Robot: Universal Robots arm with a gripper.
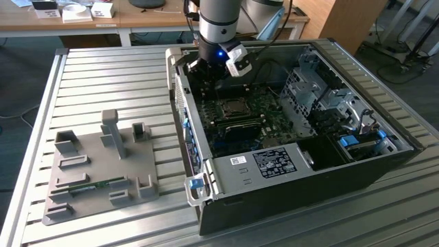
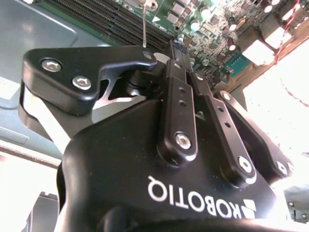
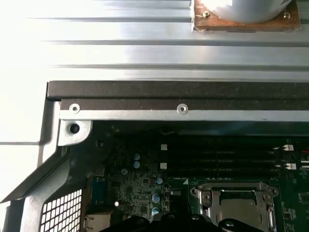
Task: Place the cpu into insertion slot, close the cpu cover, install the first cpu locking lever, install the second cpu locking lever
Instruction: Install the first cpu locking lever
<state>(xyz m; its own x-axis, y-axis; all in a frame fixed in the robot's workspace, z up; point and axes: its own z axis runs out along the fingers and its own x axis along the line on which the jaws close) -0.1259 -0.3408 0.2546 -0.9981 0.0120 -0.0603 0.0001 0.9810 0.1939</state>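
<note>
- My black end effector (image 2: pixel 177 48) has its fingers pressed together, pinching nothing I can make out. It hovers inside the open black computer case (image 1: pixel 357 175), near a thin silvery upright wire lever (image 2: pixel 144 29).
- The small silvery-grey square cpu (image 3: pixel 240 210) lies in the metal-rimmed insertion slot (image 1: pixel 233 107), the thin windowed cpu cover (image 3: pixel 208 199) apparently down over it.
- I judge a locking lever is the step in hand; it calls for pressing the lever down under its catch.

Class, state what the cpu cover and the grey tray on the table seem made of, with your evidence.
The cpu cover: thin metal, probably steel, bright silvery sheen on its edges. The grey tray: likely plastic, uniformly matte, no glints.
</note>
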